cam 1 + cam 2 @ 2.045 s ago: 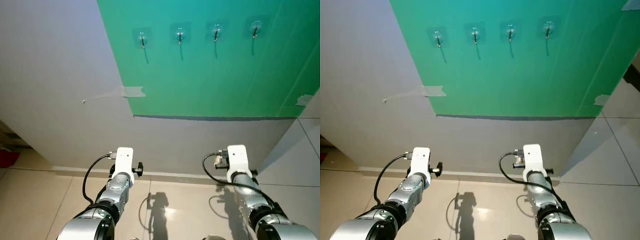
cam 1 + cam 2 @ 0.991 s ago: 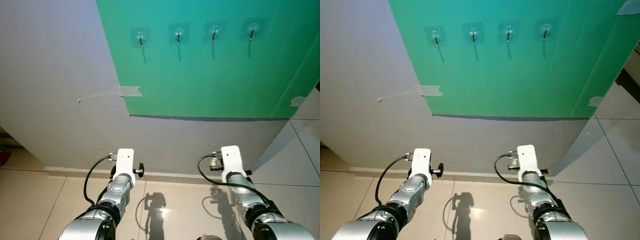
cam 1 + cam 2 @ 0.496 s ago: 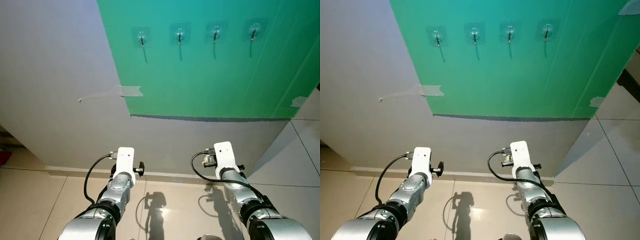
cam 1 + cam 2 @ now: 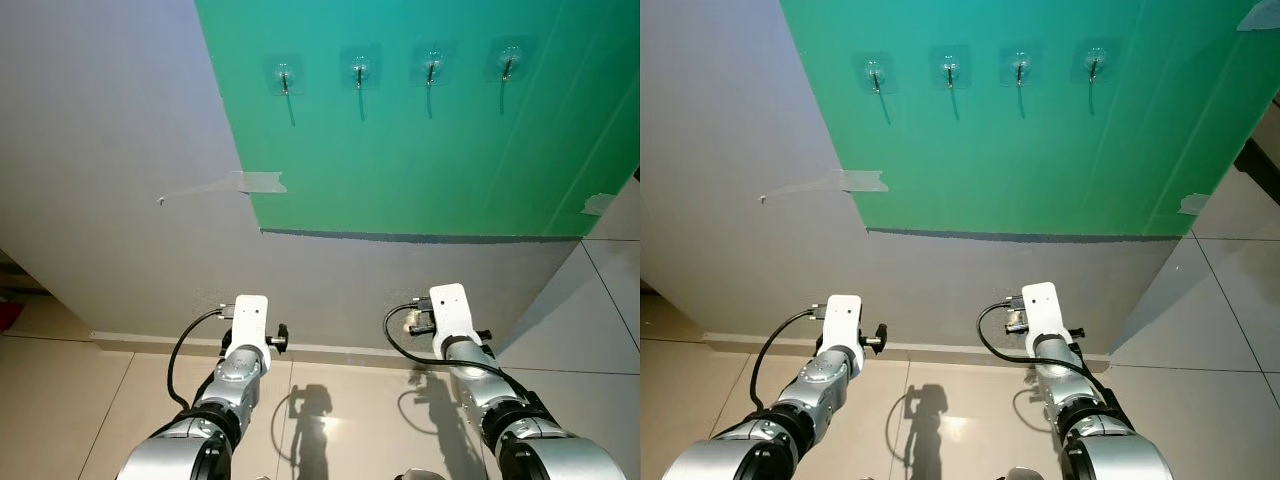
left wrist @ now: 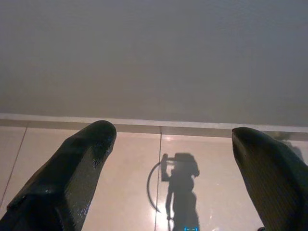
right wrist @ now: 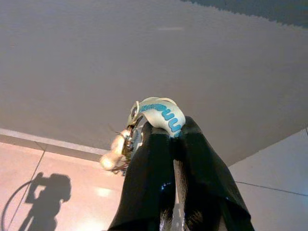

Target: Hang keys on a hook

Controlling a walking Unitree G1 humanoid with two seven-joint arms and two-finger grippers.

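Several small clear-backed metal hooks [image 4: 359,71] sit in a row high on a green panel [image 4: 420,160] on the wall ahead. My right gripper [image 6: 173,127] is shut on the keys [image 6: 161,111]: a white loop with blue lettering sticks out above the fingertips, and a ring with a pale charm [image 6: 117,151] hangs beside them. The right arm [image 4: 455,340] is held low before the wall, well below the hooks. My left gripper [image 5: 173,139] is open and holds nothing, its fingers [image 5: 89,149] pointing at the skirting board. The left arm [image 4: 243,350] is also low.
The grey wall [image 4: 120,150] meets a beige tiled floor [image 4: 340,420] at a pale skirting board [image 4: 330,352]. Strips of tape [image 4: 262,182] hold the green panel's edges. A red object [image 4: 8,315] lies at the far left. My shadow falls on the floor tiles.
My right arm has shifted to the left, closer to the middle, still holding the keys. The left arm has stayed put. The view has moved only slightly.
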